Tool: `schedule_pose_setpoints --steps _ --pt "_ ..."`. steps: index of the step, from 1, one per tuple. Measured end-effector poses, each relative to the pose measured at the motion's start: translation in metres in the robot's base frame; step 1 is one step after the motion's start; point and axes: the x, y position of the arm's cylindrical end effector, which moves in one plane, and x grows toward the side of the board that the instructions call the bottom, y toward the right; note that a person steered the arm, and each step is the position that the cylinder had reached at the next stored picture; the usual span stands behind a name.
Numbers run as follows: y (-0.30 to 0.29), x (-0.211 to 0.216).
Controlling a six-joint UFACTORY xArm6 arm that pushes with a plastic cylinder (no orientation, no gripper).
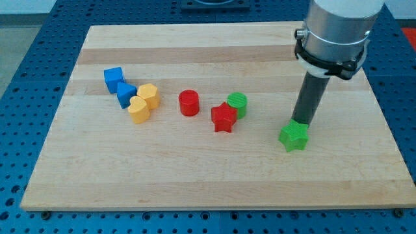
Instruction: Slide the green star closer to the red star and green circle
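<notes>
The green star (pixel 294 136) sits right of centre on the desk (pixel 195 188), well apart from the red star (pixel 223 117) and the green circle (pixel 237 103) touching it. My end effector is a bare rod holding nothing; my tip (pixel 301 122) touches the green star's upper right edge. An off-centre push could spin it aside. The path leftward looks clear; a red cylinder (pixel 188 103) stands beyond.

Lab bench — blue perforated table (pixel 19 175)
</notes>
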Motion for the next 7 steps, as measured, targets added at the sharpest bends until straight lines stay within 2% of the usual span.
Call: schedule_pose_setpoints --steps 1,2,4,7 --pt "0.029 0.009" --pt "0.029 0.037" --pt "0.016 0.046" --pt "-0.108 -0.043"
